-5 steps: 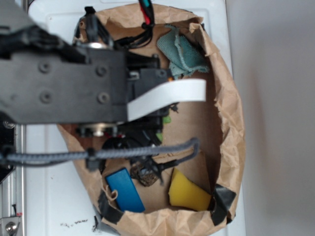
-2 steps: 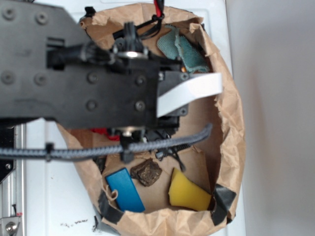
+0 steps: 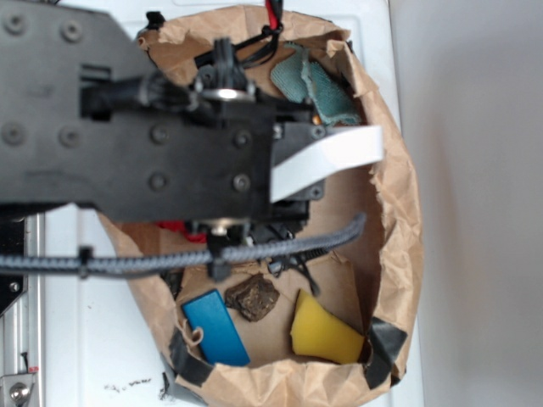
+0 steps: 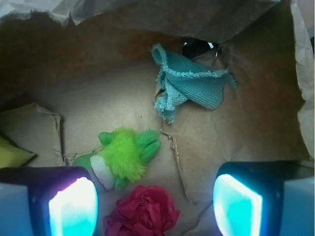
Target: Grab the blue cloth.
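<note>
The blue cloth [image 4: 189,87] lies crumpled on the brown paper floor near the far wall of the bag; in the exterior view the blue cloth [image 3: 316,88] sits at the bag's top, partly behind my arm. My gripper [image 4: 155,206] hangs open above the floor, well short of the cloth, its two lit fingertips [image 4: 73,209] wide apart with nothing held. A red ruffled ball [image 4: 142,212] lies on the floor between them, and a green plush toy [image 4: 123,156] just beyond it. In the exterior view my arm hides the gripper.
The paper bag [image 3: 399,212] walls ring everything. A bright blue flat rectangle [image 3: 215,327], a dark lump [image 3: 253,297] and a yellow piece [image 3: 322,331] lie at the bag's near end. Cables [image 3: 254,250] cross the middle.
Between 1.0 s and 0.4 s ago my arm swung right and toward the cloth, uncovering the dark lump. Since 0.4 s ago nothing has moved.
</note>
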Controlling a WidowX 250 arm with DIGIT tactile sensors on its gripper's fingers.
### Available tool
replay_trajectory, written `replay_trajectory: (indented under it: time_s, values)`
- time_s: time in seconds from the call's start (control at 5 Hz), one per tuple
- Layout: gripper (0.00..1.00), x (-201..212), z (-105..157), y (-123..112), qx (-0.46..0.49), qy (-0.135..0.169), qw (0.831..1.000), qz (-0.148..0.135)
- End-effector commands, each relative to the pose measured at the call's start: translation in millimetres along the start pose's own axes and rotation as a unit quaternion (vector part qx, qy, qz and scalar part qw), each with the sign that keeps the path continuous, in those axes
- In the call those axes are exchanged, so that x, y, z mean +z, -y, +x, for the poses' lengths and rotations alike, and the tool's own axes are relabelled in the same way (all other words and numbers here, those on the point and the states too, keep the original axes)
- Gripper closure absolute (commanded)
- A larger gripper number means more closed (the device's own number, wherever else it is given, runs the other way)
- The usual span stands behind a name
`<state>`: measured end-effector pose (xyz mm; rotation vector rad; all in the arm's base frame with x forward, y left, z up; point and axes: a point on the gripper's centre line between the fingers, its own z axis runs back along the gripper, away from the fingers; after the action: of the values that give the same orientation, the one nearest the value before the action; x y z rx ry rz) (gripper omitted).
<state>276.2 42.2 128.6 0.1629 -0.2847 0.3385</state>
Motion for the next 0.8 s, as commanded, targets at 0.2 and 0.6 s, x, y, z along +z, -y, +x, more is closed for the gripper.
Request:
replay_trajectory:
  time_s: [0.2,0.6]
  values:
    - [0.00,-24,23,-35,0.034,-0.001,0.999,-0.032]
    - [0.00,-54,37,-27,0.086,0.034,0.996,-0.018]
